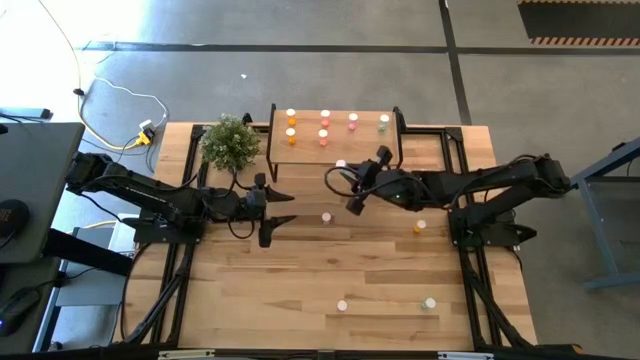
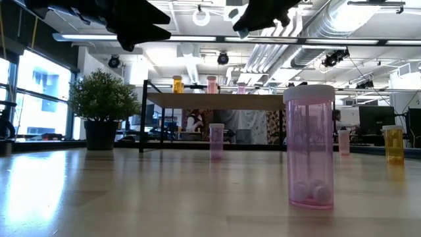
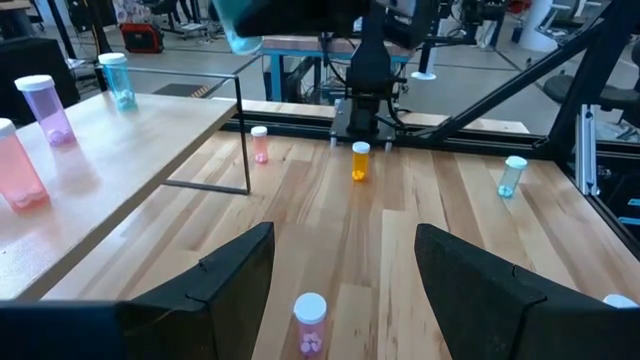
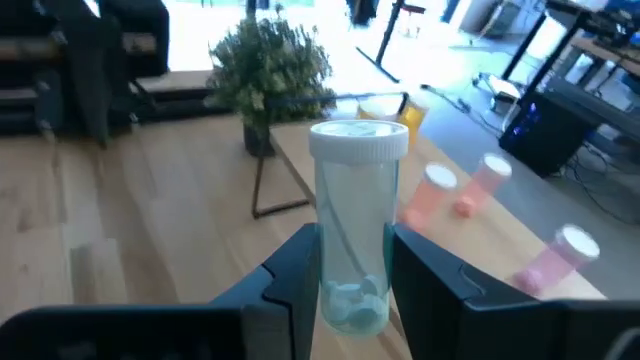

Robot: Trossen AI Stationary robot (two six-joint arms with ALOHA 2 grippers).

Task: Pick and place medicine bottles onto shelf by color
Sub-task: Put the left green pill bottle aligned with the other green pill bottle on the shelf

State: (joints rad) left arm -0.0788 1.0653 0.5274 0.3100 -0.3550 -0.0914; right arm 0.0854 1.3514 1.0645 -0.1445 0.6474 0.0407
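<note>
Twelve medicine bottles are counted across the views.

Six white caps are seen on the shelf [image 1: 335,148] at the far edge of the table [image 1: 300,280], beside the potted plant [image 1: 230,142]. They are read from the plant side as follows:
- two orange shelf bottles [image 1: 291,131]
- two light pink shelf bottles [image 1: 325,115]
- one deep pink shelf bottle [image 1: 353,120]
- one pale green shelf bottle [image 1: 384,122]

Five bottles are recorded standing upright on the tabletop, well apart from one another:
- one pink bottle [image 1: 341,163] off the shelf's right end
- one pink centre bottle [image 1: 326,216] at mid-table
- one orange bottle [image 1: 419,227] near the right arm's base
- one pink near-edge bottle [image 1: 342,305] by the near edge
- one pale green near-edge bottle [image 1: 429,303] by the near edge

The twelfth, a pale green held bottle [image 4: 355,230], is clamped upright between the fingers of the right gripper [image 4: 352,280]. A few pale tablets are visible at its bottom. In the high view the right gripper [image 1: 355,192] is placed above the table just in front of the shelf.

The left gripper [image 1: 283,207] is held over the table's left-centre with its fingers spread wide and nothing between them. It is pointed toward the pink centre bottle, which is seen between its fingers [image 3: 230,290] in the left wrist view but is not touched.
</note>
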